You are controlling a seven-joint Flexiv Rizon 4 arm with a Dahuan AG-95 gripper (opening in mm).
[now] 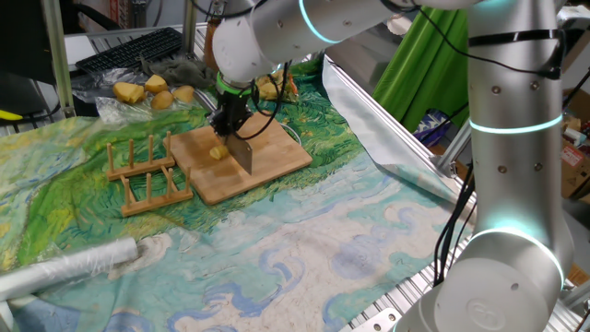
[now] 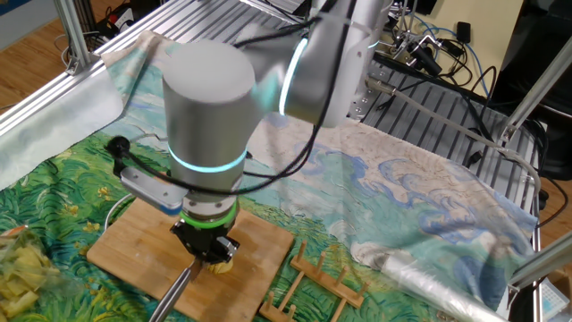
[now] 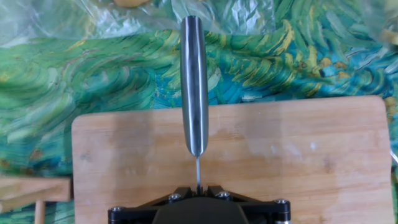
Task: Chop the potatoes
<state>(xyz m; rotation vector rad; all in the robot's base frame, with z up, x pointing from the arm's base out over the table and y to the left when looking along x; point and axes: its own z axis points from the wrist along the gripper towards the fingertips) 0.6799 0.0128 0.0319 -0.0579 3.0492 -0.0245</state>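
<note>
One fixed view: the gripper (image 1: 230,118), clamped on a steel knife (image 1: 243,152), stands over a small pale-yellow potato piece (image 1: 218,152) on the rectangular wooden board (image 1: 277,161), atop green-blue painted cloth (image 1: 304,249). The other fixed view: aluminium frame rails (image 2: 223,13) surround the table. Hand view: knife handle above the board.

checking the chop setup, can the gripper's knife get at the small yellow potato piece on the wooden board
Probably yes: the gripper, shut on the steel knife, hangs directly over the wooden cutting board, blade beside the small pale-yellow potato piece, nothing between.
</note>
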